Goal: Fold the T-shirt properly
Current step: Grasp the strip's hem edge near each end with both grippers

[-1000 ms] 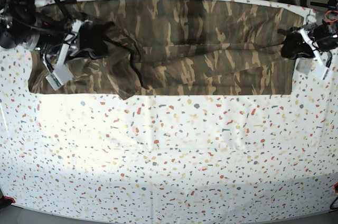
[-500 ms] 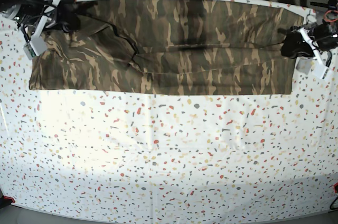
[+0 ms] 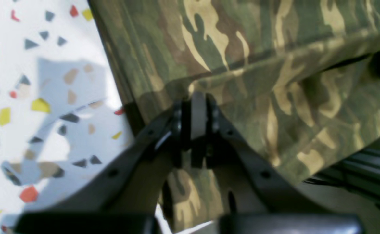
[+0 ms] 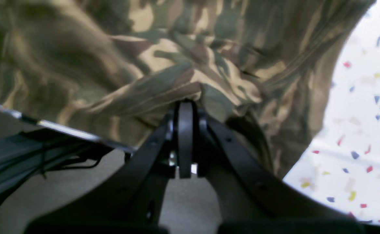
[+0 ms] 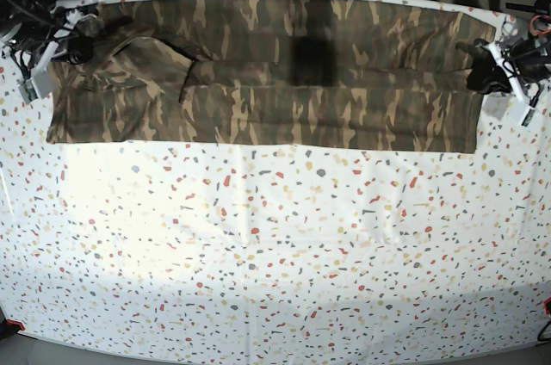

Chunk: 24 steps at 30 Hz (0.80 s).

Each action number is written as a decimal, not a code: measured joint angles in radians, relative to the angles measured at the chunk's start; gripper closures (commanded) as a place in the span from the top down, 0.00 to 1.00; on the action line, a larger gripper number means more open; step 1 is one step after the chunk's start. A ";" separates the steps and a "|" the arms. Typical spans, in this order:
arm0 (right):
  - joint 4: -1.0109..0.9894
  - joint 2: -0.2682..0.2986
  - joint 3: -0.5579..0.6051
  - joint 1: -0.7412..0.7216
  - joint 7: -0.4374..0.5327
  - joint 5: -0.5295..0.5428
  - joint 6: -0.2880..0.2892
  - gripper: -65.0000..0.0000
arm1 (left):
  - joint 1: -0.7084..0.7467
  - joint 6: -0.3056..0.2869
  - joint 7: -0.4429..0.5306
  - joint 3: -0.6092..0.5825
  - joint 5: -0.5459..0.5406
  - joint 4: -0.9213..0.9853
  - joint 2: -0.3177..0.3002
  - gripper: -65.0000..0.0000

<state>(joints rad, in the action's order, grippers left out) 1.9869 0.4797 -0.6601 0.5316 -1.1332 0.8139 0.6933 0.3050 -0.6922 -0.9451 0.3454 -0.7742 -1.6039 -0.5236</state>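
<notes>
base | T-shirt (image 5: 284,81) camo, no legible txt | both tools clamped

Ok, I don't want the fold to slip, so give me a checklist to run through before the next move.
1. Left gripper shut on the T-shirt: ok, cloth is pinched between its fingers.
2. Right gripper shut on the T-shirt: ok, a bunched edge sits at its tips.
3. Shirt stretched between both arms: ok, it spans the table's far side in the base view.
4. Cloth lying flat: not ok, a raised fold shows near the right arm's end.
5. Near edge straight: ok, it runs evenly across the table cover.
6. How many layers each grip holds: cannot tell.
</notes>
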 measured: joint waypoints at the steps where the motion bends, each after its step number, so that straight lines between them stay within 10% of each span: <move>1: -0.015 0.000 0.000 0.000 0.010 0.000 0.000 0.00 | 0.000 0.000 0.001 0.000 0.000 0.000 0.000 0.00; 14: -0.055 0.000 0.015 -0.003 0.056 0.041 0.000 0.00 | 0.000 0.000 0.002 0.000 -0.012 0.000 0.000 0.09; 19: -0.056 -0.001 0.015 -0.040 0.057 0.041 0.000 0.34 | 0.002 0.000 0.001 0.000 0.051 0.000 0.000 0.31; 24: -0.056 -0.001 0.015 -0.058 0.058 -0.062 0.000 0.38 | 0.024 0.000 0.029 0.000 0.119 0.000 -0.001 0.31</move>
<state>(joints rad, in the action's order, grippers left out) 1.9312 0.4786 -0.6453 0.4740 -1.0748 0.7517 0.6937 0.3286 -0.6918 -0.9161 0.3454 -0.6552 -1.6039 -0.5243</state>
